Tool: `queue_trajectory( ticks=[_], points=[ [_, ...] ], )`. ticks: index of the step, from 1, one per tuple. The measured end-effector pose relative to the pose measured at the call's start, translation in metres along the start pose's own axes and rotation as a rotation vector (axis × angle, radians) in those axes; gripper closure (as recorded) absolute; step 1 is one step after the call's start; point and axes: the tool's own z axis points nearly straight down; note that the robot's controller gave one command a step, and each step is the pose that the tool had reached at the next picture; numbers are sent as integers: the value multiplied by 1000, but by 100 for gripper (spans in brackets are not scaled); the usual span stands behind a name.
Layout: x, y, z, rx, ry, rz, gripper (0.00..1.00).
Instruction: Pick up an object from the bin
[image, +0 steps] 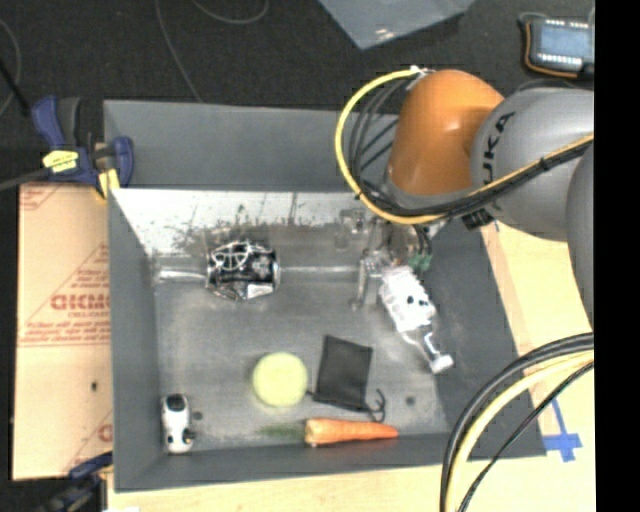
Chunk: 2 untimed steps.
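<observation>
My gripper (366, 272) hangs below the orange wrist cover, near the bin's back wall and right of centre. Just to its right, close to it or touching it, lies a white plastic toy (407, 303) with dark spots and a grey end pointing to the front right. I cannot tell whether the toy is between the jaws. A black pouch (343, 371) lies in front of the gripper, towards the middle of the bin. A crumpled black-and-white packet (241, 270) rests to the gripper's left by the back wall.
A yellow-green round ball (280, 380) sits left of the pouch. An orange carrot (349, 432) lies along the front wall. A small white-and-black figure (177, 422) stands in the front left corner. The arm and its cables cover the bin's back right corner.
</observation>
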Motion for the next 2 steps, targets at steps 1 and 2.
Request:
queue_trajectory(
  ticks=[1,2],
  points=[
    [-1,0,-5,0,-7,0,0],
    [2,-9,8,0,-11,-147,0]
  ],
)
